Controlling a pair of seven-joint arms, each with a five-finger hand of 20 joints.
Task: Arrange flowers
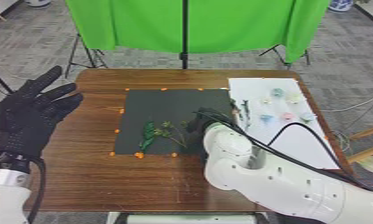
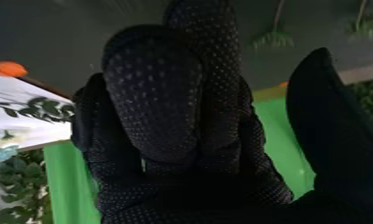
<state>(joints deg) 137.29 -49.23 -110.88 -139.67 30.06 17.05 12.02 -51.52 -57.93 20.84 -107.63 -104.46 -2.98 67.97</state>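
A green cloth [image 1: 253,30] hangs across the upper part of the head view, a black pole [image 1: 184,35] upright in front of it, above a grey floor [image 1: 42,37]. The brown wooden table [image 1: 80,185] fills much of the frame below. A black mat [image 1: 160,102] lies in the middle, orange marks [image 1: 139,155] along its border, and a white sheet [image 1: 317,152] lies beside it toward the right. On the mat, just below the frame's centre, are a leafy green stem [image 1: 148,134] and, close by to its right, a branching stem with small yellow-green heads [image 1: 171,133]. Blue flowers [image 1: 267,118], pink flowers [image 1: 287,116] and pale flowers [image 1: 294,99] lie on the sheet at right, with a thin green sprig [image 1: 245,108] near its left side.

The left hand [image 1: 24,120] is raised at the left edge, its fingers extended and spread. The right hand [image 1: 199,122] is over the right part of the mat, its arm coming in from the lower right. In the right wrist view, the right hand's [image 2: 156,90] fingers lie pressed side by side, with the thumb well apart from them; whether it touches any stem cannot be told.
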